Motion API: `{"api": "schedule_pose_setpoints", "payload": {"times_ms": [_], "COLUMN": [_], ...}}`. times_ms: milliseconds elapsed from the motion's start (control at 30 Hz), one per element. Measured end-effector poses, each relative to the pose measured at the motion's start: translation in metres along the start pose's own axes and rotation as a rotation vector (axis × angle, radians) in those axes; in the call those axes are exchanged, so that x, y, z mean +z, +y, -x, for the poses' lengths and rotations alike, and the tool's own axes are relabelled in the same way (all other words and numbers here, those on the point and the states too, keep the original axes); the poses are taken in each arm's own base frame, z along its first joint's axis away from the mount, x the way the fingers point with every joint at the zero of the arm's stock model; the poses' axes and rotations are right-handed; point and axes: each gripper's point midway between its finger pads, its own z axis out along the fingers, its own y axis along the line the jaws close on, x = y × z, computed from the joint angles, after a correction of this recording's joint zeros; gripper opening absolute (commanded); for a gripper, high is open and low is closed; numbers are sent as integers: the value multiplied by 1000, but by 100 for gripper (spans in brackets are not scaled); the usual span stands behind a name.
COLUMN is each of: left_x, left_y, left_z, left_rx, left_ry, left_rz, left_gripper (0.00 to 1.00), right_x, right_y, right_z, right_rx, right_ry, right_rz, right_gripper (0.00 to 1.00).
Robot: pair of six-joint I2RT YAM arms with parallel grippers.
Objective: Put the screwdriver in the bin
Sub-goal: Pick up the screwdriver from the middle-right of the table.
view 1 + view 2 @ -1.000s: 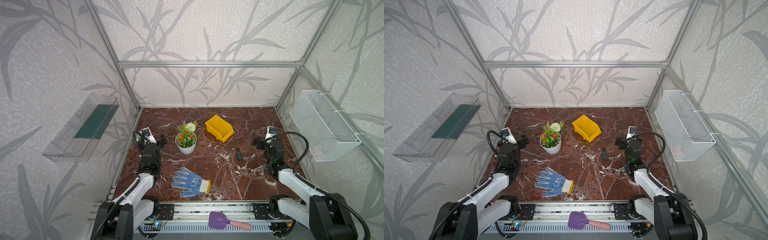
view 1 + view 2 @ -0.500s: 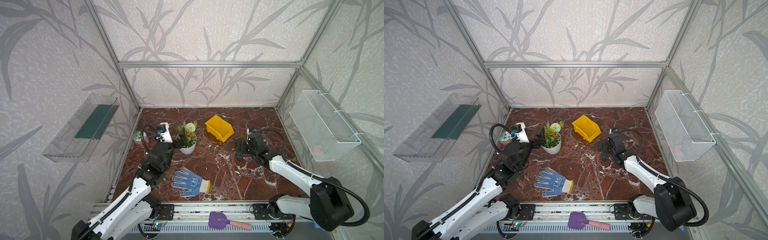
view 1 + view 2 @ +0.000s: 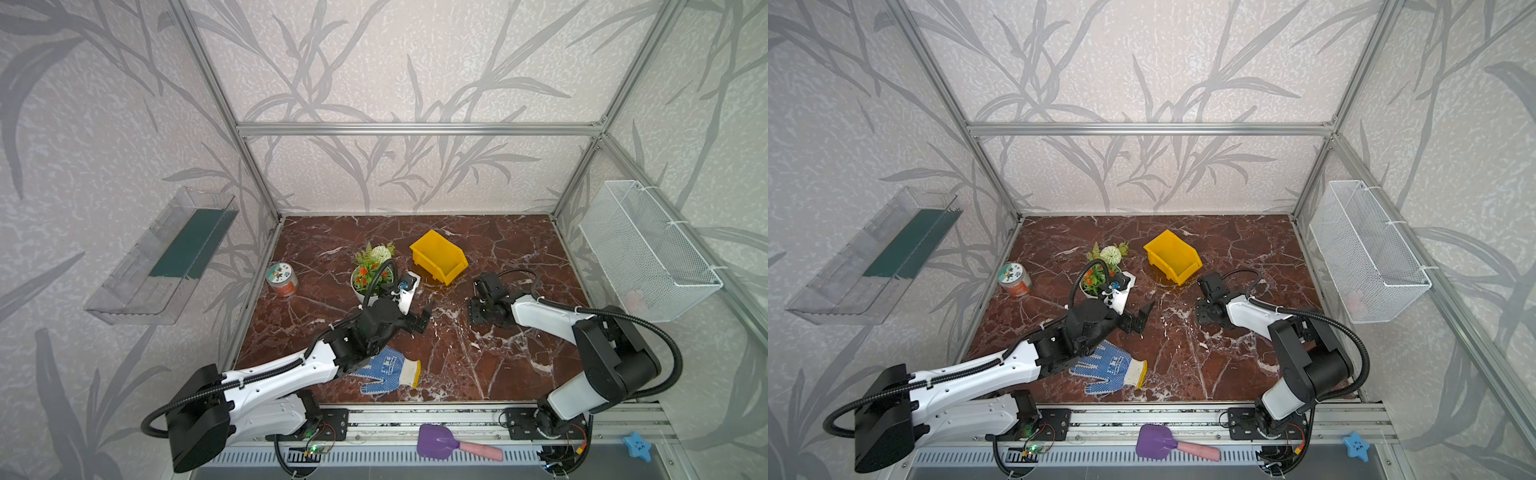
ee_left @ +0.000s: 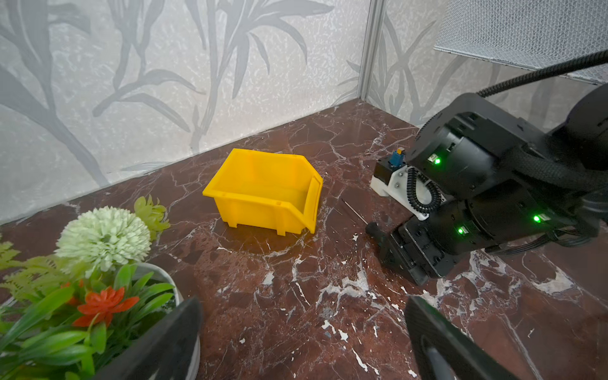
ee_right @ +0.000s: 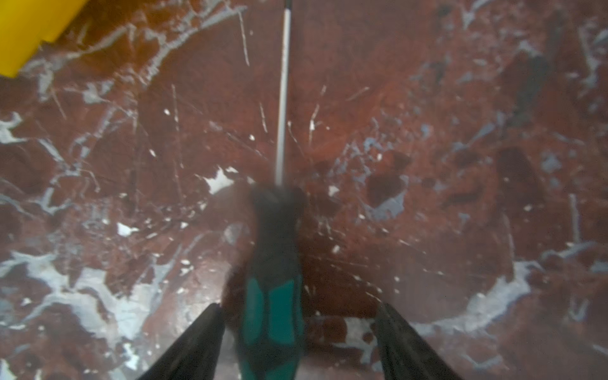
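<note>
The screwdriver [image 5: 273, 279] lies flat on the marble floor [image 3: 478, 365], its black-and-green handle between the fingers of the right gripper [image 5: 297, 307]. The jaws stand apart astride the handle – one finger [image 5: 194, 342] close against it, the other clear of it with floor showing between – so nothing is clamped. The thin shaft reaches out past the fingertips, also visible from the left wrist [image 4: 353, 212].

In both top views the right gripper [image 3: 484, 309] [image 3: 1208, 309] covers the tool, right of centre, just below and right of the yellow bin [image 3: 438, 257] [image 3: 1173, 257], which stands upright and holds nothing visible.

The left gripper [image 3: 422, 318] hangs at centre frame with its jaws spread – nothing between them – beside the flowerpot [image 3: 370, 278]. A blue-dotted glove [image 3: 390, 370] lies lower down.
</note>
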Motion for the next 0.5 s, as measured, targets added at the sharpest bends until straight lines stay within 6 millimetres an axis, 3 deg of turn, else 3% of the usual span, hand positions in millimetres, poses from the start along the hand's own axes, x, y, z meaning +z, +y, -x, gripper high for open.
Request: {"api": "schedule_pose_setpoints", "payload": {"times_ms": [233,500], "left_x": [18,32], "left_y": [2,15], "left_z": [20,-2], "left_rx": [10,0], "left_ry": [12,112], "left_rz": [22,18], "left_gripper": [99,99], "right_x": [4,3], "right_y": [5,5], "right_z": [5,4], "right_rx": [1,-2], "right_ry": [12,16], "right_rz": [4,6], "right_gripper": [45,7]}}
